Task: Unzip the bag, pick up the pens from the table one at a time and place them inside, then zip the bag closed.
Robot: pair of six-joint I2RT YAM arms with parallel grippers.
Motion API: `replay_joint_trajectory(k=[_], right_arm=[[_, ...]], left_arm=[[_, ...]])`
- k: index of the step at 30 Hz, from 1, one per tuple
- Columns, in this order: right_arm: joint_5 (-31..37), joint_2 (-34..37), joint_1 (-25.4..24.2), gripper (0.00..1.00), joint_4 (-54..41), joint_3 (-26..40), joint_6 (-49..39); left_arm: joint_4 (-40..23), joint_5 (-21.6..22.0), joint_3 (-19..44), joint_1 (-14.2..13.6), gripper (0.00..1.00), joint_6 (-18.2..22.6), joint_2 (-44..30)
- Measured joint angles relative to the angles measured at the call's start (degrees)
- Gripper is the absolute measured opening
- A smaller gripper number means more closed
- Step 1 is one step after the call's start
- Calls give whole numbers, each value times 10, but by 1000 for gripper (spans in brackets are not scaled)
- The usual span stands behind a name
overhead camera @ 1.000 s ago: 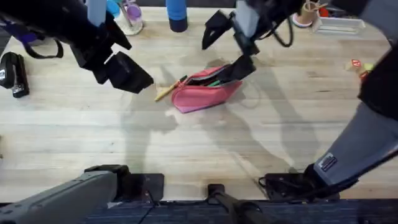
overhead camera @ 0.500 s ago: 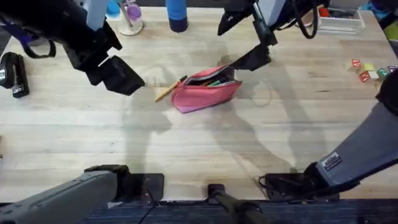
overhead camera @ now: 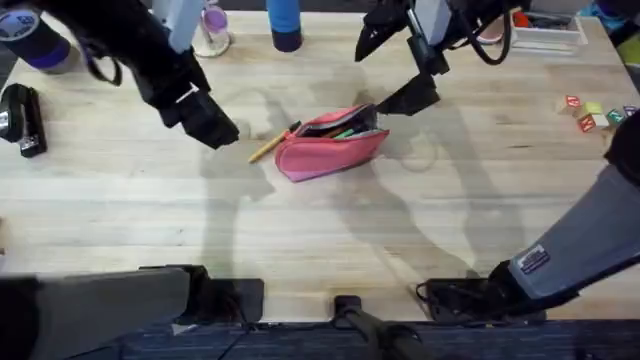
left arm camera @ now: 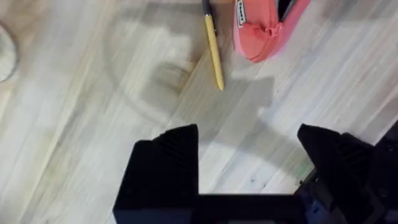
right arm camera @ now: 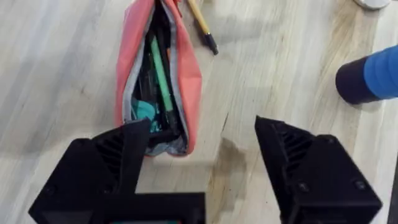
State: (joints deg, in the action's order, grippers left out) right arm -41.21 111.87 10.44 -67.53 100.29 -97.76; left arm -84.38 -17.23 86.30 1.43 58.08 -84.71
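Observation:
The coral-pink bag (overhead camera: 335,150) lies at the middle of the table (overhead camera: 330,230) with its zipper open. A green pen (right arm camera: 160,73) rests inside the open bag (right arm camera: 134,59). A yellow-orange pen (overhead camera: 268,148) with a black tip lies on the wood, touching the bag's left end. My left gripper (overhead camera: 212,128) hovers left of this pen, open and empty. In the left wrist view the yellow pen (left arm camera: 214,50) and the bag's end (left arm camera: 261,31) lie ahead of my left gripper (left arm camera: 249,162). My right gripper (overhead camera: 398,65) hangs open above the bag's right end, and my right gripper (right arm camera: 202,158) holds nothing.
A black stapler (overhead camera: 20,118) sits at the left edge. A blue bottle (overhead camera: 285,25) and a clear cup (overhead camera: 210,28) stand at the back. Coloured blocks (overhead camera: 590,108) lie at the right, and a white tray (overhead camera: 545,40) at the back right.
My right gripper has drawn up and to the right, away from the bag's right end. The left arm has swung, while its gripper stays left of the yellow pen.

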Motion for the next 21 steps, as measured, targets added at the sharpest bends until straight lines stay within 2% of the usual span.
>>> replay_joint_trajectory(k=[11, 16, 21], right_arm=[[1, 0, 0, 996, 0, 0, 0], [1, 0, 0, 996, 0, 0, 0], [1, 0, 0, 996, 0, 0, 0]], left_arm=[[8, -30, 0, -2, 995, 34, -115], [12, -31, 0, -18, 995, 63, -169], [27, -31, 0, -37, 997, 74, -205]])
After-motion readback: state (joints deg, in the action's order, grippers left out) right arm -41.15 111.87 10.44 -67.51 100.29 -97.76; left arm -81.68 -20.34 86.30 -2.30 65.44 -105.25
